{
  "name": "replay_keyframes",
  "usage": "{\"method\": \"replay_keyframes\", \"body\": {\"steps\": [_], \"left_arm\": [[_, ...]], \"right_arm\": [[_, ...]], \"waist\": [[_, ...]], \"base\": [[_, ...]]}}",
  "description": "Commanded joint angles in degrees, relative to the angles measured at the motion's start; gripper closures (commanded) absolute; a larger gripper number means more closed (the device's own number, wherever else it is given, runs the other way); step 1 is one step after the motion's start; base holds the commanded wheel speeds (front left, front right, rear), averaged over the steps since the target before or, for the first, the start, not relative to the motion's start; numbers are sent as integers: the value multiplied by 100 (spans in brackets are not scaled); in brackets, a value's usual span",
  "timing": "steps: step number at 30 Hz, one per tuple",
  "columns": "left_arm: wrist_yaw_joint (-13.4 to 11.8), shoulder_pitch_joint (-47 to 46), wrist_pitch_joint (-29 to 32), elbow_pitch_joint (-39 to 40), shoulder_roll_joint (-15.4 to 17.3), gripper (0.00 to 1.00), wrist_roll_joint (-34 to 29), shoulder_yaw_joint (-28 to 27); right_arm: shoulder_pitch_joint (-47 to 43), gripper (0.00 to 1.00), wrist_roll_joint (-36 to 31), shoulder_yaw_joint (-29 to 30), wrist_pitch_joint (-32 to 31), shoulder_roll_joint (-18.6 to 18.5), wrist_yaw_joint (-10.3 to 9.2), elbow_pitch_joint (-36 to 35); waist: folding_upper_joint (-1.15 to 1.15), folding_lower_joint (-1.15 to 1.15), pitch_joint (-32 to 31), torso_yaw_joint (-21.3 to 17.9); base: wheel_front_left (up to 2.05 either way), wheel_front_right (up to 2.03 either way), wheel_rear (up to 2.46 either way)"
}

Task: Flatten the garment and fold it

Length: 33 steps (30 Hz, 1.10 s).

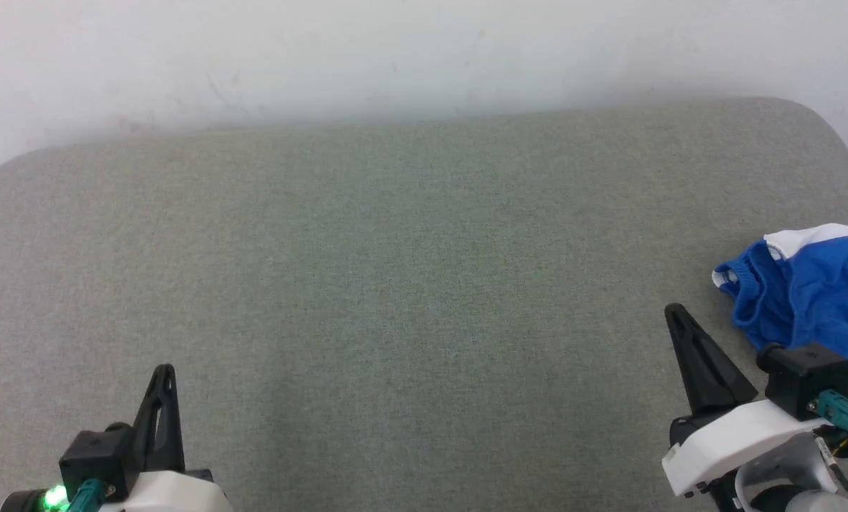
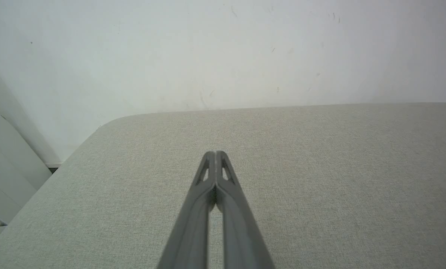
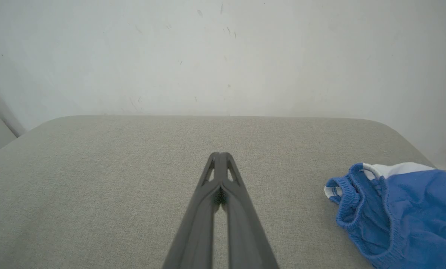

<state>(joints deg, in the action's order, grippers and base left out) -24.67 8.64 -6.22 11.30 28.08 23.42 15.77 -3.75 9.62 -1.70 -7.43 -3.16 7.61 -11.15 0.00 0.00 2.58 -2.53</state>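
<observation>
Head view first: my left gripper sits at the lower left and my right gripper at the lower right. Each has its two long dark fingers pressed together on nothing. Both are above a wide grey-green woven padded surface with rounded corners, backed by a plain white wall. The garment, crumpled royal-blue soft shorts with a white stripe and a gathered elastic waistband, lies bunched at the surface's right end, cut off by the picture's edge. It is near my right gripper, to its right, and not touching it. It is well apart from my left gripper, with the bare surface between them.

Left wrist view: my left gripper shows its fingers closed tip to tip over bare cloth, with the surface's left corner and the wall ahead.

Right wrist view: my right gripper is likewise closed and empty. The garment lies to the lower right, its waistband end turned toward my fingers and the rest trailing off the frame.

I judge the right arm the nearer one. The reach goes rightward, and the fingers must part first. The heap seems to run rightward from the waistband, but I cannot tell its true long axis.
</observation>
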Motion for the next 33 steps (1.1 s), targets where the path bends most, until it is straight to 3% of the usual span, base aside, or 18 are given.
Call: {"method": "replay_keyframes", "body": {"steps": [1, 33], "left_arm": [[72, -105, 16, -50, -71, 100, -104, -59], [836, -347, 209, -395, -852, 100, -818, -543]], "right_arm": [[66, 100, -47, 16, 59, 6, -2, 39], [165, 100, -339, 65, 277, 13, -5, 382]], "waist": [[0, 0, -3, 3], [0, 0, -85, 83]], "base": [[0, 0, 0], [0, 0, 0]]}}
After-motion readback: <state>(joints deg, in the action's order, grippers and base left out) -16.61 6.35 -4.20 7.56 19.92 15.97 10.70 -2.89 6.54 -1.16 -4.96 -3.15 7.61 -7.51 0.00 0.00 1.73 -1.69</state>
